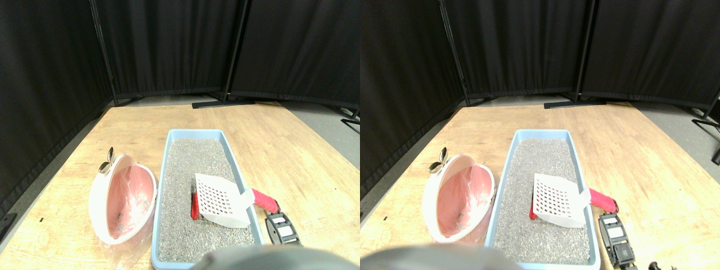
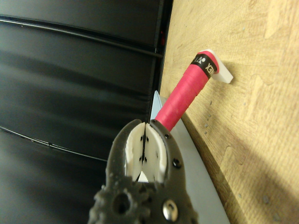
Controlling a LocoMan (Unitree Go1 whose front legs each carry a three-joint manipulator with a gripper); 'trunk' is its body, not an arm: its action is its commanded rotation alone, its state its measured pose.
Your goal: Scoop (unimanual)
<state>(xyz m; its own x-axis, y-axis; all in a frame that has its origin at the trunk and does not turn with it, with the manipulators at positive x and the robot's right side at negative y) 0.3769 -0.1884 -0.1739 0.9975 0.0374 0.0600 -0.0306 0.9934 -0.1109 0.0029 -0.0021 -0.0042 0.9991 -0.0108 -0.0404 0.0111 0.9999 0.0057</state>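
Bin (image 1: 122,202): a white bin with a pink bag liner was seen on the wooden floor (image 1: 292,152), just left of the tray.
Tray (image 1: 163,185): a light blue tray was filled with grey litter (image 1: 194,163).
Scoop (image 1: 222,199): the white slotted blade was rested on the litter over a red object (image 1: 194,207); the red-wrapped handle (image 1: 264,200) was laid across the tray's right rim.
Gripper (image 2: 145,135): the jaws were seen pressed together with nothing between them, just beside the handle (image 2: 180,100).

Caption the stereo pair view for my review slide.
White slotted scoop with pink-wrapped handle resting in the blue litter tray, pink-lined bin alongside.
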